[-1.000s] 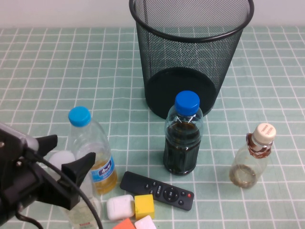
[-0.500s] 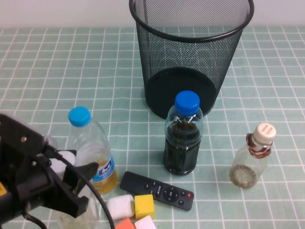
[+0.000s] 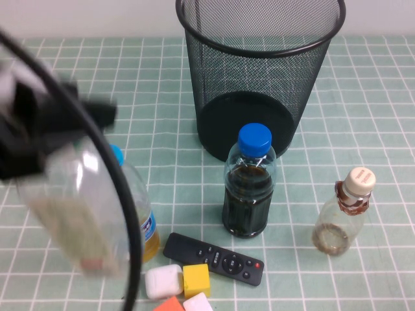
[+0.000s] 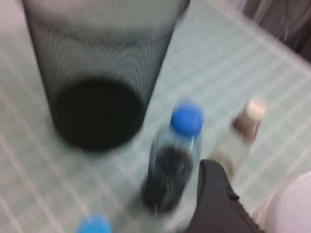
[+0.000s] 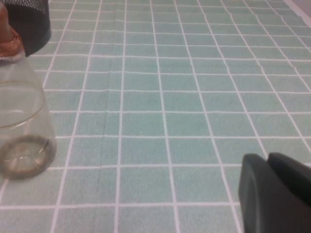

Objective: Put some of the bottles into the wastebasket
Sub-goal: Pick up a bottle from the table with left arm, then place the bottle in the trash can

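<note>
We are looking at the table (image 3: 58,84), covered in a green checked cloth, with the wastebasket (image 3: 259,71) standing upright at its far middle, its black mesh tapering to a solid base. Our left arm is raised over the near left of the table, and the left gripper (image 3: 61,123) is clamping the white-capped bottle (image 3: 74,207), holding it tilted in the air with its base toward the near edge; the bottle is blurred, its pale contents barely readable. Just behind it the yellow-liquid bottle (image 3: 139,220) is standing on the table, its light-blue cap half hidden. The dark bottle (image 3: 248,188) with the blue cap is standing directly in front of the wastebasket, close to its base. The small cream-capped bottle (image 3: 343,217) is standing upright to the right, well apart from the left gripper. A black remote (image 3: 214,259) is lying near the dark bottle's foot, with a yellow block (image 3: 196,280) and a white case (image 3: 163,281) beside it. We are seeing only a dark finger of the right gripper (image 5: 277,194), low over the table near the small bottle; whether it is apart or together we cannot tell.
</note>
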Controlling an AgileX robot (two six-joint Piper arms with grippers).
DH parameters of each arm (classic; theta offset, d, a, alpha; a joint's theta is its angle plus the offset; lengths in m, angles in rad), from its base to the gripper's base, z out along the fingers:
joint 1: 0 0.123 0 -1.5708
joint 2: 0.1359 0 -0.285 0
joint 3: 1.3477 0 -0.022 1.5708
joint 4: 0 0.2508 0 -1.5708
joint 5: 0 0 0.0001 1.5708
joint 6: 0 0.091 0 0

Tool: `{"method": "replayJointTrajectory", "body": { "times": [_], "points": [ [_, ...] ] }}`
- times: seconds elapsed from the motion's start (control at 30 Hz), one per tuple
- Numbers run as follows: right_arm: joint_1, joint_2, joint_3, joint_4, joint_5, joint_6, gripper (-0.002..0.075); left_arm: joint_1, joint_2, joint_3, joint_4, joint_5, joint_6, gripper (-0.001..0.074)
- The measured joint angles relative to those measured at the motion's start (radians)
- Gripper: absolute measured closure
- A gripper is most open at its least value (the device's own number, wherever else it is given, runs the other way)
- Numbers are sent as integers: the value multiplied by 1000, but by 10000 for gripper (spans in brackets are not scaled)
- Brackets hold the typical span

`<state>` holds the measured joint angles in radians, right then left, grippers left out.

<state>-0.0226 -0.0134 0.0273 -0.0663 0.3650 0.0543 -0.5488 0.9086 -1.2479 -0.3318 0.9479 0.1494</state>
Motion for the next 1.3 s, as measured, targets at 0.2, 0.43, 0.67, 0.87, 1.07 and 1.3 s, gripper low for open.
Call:
{"method": "replayJointTrajectory", "body": {
  "times": [0.2, 0.43, 0.67, 0.87, 1.07, 1.3],
  "points": [
    [0, 0, 0, 0, 0, 2, 734, 0, 181, -347, -45, -7, 115, 407],
    [0, 0, 0, 0, 0, 3, 734, 0, 516, -668, -115, -108, 301, 407],
    [0, 0, 0, 0, 0, 3, 734, -13, 769, -927, -119, -120, 355, 407],
    [0, 0, 0, 0, 0, 3, 734, -15, 848, -978, -119, -181, 381, 407],
    [0, 0, 0, 0, 0, 3, 734, -15, 887, -986, -123, -251, 414, 408],
    [0, 0, 0, 0, 0, 3, 734, -15, 953, -985, -123, -285, 426, 407]
  ]
}}
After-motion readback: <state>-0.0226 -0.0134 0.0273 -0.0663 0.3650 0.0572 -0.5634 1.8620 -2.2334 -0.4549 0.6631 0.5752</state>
